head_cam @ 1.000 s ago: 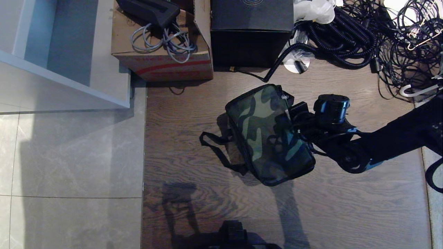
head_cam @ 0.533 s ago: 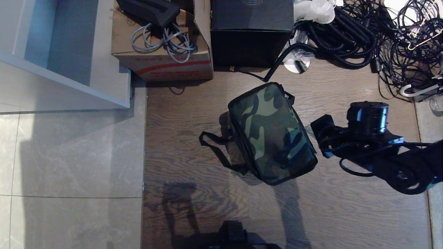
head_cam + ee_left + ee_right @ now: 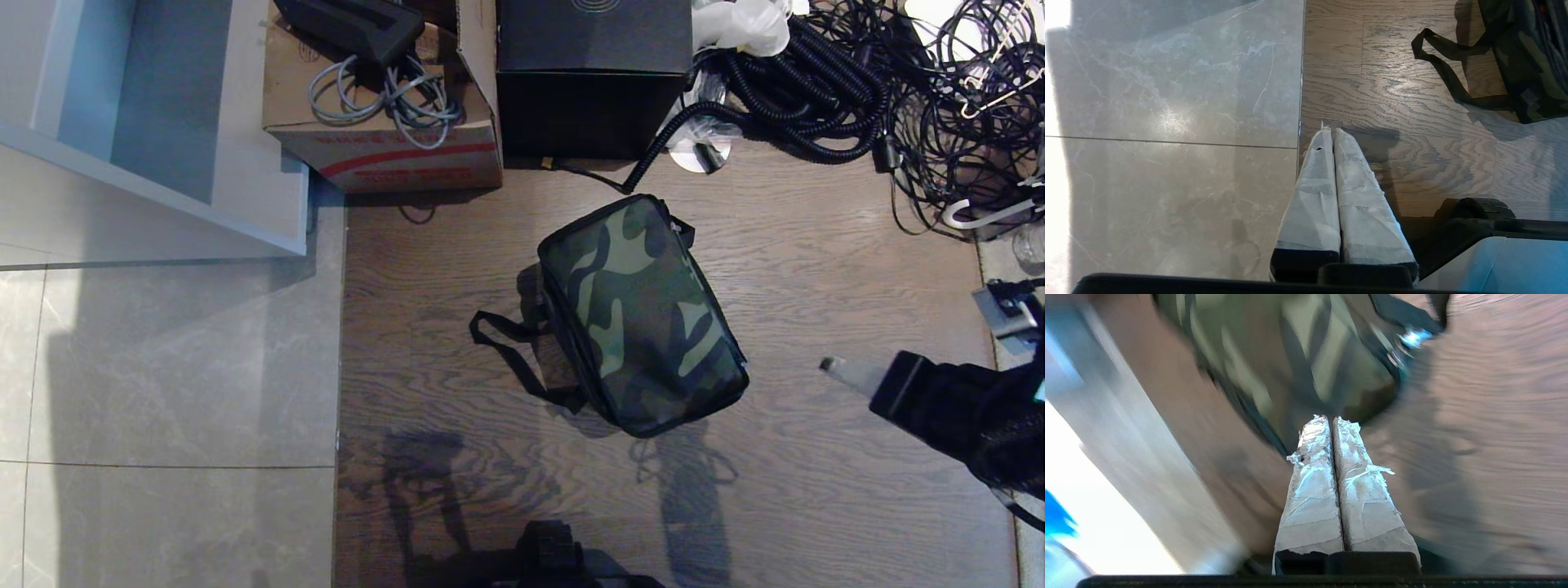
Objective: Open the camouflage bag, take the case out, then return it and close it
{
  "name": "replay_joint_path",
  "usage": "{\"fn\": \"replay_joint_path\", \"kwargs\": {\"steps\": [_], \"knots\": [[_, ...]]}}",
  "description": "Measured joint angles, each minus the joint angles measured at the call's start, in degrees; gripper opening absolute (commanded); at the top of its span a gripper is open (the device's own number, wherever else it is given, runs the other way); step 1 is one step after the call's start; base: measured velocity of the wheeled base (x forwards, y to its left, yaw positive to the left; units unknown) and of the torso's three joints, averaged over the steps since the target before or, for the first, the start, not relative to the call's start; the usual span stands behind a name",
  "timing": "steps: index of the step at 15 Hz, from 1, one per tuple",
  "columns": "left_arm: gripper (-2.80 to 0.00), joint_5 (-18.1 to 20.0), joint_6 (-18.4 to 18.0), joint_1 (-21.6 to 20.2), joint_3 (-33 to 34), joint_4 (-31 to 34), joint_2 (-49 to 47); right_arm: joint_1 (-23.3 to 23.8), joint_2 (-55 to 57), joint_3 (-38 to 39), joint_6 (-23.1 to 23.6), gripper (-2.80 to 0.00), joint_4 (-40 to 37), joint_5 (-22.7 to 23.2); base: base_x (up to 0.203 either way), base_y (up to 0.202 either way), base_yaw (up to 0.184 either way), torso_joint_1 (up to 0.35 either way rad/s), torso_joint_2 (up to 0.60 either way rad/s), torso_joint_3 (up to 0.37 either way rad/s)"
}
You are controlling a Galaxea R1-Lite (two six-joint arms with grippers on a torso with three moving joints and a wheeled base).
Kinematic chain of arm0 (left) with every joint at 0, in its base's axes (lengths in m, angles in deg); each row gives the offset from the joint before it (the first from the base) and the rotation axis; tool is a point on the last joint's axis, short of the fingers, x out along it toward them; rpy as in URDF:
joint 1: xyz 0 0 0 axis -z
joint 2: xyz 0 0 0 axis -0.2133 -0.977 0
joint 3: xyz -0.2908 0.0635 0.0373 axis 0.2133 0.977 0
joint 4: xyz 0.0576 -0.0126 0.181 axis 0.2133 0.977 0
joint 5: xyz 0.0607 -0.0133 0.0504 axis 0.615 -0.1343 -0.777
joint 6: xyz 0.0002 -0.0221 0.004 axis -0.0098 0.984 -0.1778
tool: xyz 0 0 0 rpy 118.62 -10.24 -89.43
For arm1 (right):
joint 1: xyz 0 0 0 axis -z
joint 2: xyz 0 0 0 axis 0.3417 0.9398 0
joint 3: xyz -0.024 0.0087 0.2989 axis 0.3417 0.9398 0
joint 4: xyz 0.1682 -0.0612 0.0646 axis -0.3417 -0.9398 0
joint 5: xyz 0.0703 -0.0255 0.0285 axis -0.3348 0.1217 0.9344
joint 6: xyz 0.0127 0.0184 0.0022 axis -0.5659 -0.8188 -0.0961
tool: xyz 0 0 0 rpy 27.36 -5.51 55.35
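Observation:
The camouflage bag lies closed on the wooden floor, its black strap looped out to the left. No case is in view. My right gripper hangs shut and empty to the right of the bag, clear of it, pointing back at the bag in the right wrist view, where its taped fingers press together. My left gripper is parked low over the seam between tile and wood, shut on nothing, with the bag's end and strap ahead of it.
A black cube box and a cardboard box with cables stand behind the bag. A tangle of black cables fills the back right. A white cabinet stands at the left over grey tiles.
My right arm has pulled away from the bag's right side, swinging back to the right edge of the head view. The bag has settled a little and its top lies flat.

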Motion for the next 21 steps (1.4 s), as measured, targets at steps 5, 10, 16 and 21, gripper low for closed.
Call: {"fn": "replay_joint_path", "kwargs": {"steps": [5,10,16,21], "knots": [[-2.8,0.0,0.01,0.0,0.0,0.0,0.0,0.52,-25.69,4.93,13.63,-2.8,-23.92,0.7,0.0,0.0,0.0,0.0,0.0,0.0],[-2.8,0.0,-0.01,0.0,0.0,0.01,0.0,3.38,-49.2,17.86,27.4,-2.8,-31.21,-1.05,0.0,0.0,0.0,0.0,0.0,0.0],[-2.8,0.0,0.01,0.0,0.0,-0.02,0.0,8.88,-56.96,20.87,31.52,-2.8,-30.93,-3.97,0.0,0.0,0.0,0.0,0.0,0.0],[-2.8,0.0,0.01,0.0,0.0,0.0,0.0,12.53,-68.23,20.92,31.36,-2.8,-31.1,-3.96,0.0,0.0,0.0,0.0,0.0,0.0]]}}
